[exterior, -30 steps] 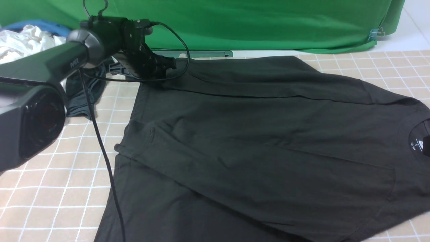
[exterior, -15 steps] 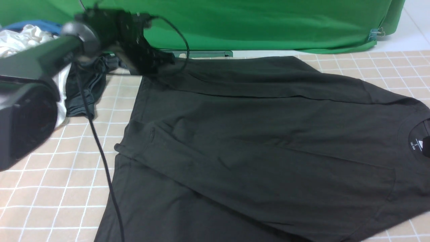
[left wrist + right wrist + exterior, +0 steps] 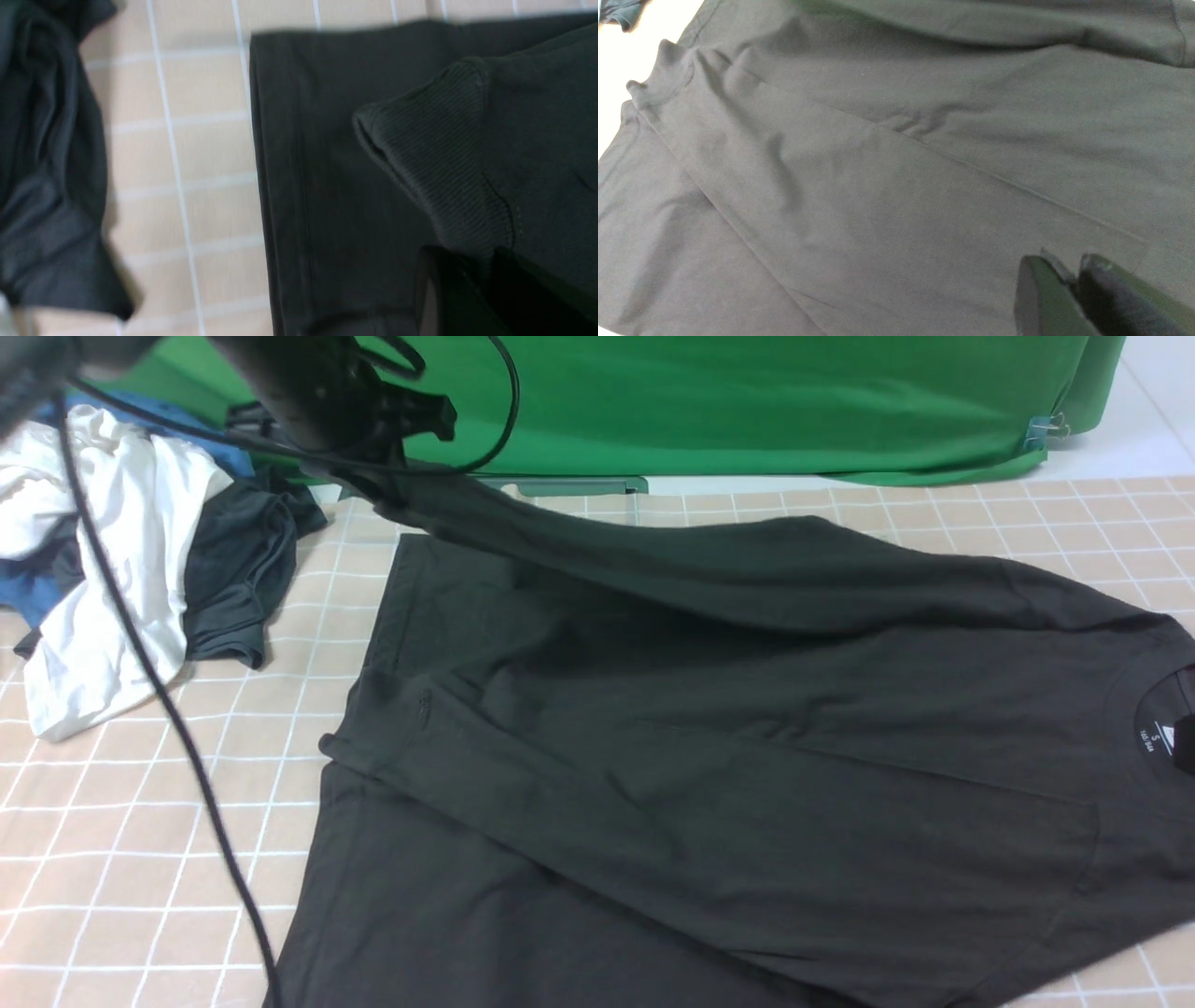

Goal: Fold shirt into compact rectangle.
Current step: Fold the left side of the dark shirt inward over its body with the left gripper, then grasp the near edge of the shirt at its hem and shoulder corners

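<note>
Left wrist view, left tool [image 3: 486, 261] clamping shirt [image 3: 327, 186] cuff [image 3: 444, 154], front view, sleeve [image 3: 653, 560] held aloft

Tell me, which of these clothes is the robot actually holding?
The big black shirt spread across the table: the left gripper pinches its far edge up off the table. The white garment and small dark garment lie untouched aside.

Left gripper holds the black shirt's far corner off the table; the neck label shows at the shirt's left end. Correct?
No: the front view shows the neck label at the black shirt's right end. The left gripper does hold the far corner off the table.
</note>
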